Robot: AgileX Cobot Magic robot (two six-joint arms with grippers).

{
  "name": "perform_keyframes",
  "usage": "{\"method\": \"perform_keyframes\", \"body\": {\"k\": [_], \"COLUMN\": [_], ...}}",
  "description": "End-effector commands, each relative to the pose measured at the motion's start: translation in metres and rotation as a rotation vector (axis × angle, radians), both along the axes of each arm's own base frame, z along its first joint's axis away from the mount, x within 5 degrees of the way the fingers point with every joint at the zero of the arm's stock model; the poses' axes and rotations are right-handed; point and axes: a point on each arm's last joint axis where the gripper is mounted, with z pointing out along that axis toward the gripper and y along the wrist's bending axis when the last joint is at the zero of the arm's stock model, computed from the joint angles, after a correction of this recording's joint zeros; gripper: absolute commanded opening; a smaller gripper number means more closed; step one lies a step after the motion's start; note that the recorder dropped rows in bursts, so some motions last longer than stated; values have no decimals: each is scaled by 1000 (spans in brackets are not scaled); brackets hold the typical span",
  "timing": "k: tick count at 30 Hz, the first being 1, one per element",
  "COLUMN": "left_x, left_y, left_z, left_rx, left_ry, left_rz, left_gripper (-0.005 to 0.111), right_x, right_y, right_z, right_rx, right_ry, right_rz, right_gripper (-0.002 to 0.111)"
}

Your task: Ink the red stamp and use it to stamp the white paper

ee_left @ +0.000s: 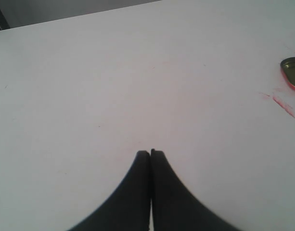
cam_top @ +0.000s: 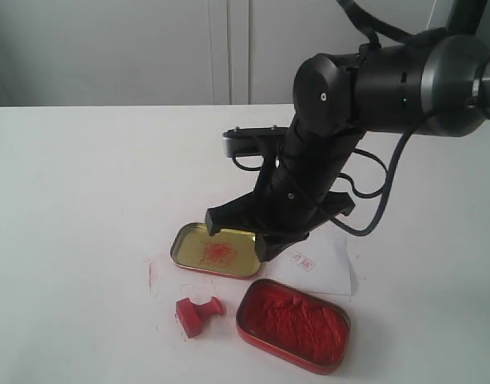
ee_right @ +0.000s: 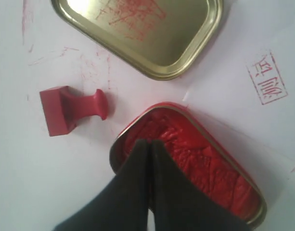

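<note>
Hovering empty over the ink tin (ee_right: 200, 159), jaws pressed together, the right gripper (ee_right: 148, 143) leaves the stamp (ee_right: 70, 109) tipped on its side beside the tin (likely set aside, the paper (cam_top: 332, 264) bearing a print (ee_right: 267, 78)).

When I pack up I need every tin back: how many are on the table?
2. The gold tin smeared with red lies beside the white paper; the tin of red ink paste nearer the camera, beside the red stamp. The arm could hide more.
</note>
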Motion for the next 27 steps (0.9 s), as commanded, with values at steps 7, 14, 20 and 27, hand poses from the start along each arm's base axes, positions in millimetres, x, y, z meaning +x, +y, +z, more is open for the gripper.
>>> {"method": "perform_keyframes", "body": {"k": [7, 14, 20, 27], "left_x": [0, 0, 0, 0], "left_y": [0, 0, 0, 0], "left_z": [-1, -1, -1, -1], "left_rx": [-1, -1, -1, -1], "left_ry": [-4, -4, -4, -4], "left_rz": [2, 2, 2, 2], "left_gripper": [0, 0, 0, 0], "right_x": [14, 20, 14, 2], "right_y": [-36, -57, -75, -107], "right_z": [4, 6, 15, 14], "right_rx": [-51, -91, -90, -101], "right_ry": [31, 53, 42, 55], "right_rz": [-82, -120, -155, -230], "right_gripper": [0, 0, 0, 0]}}
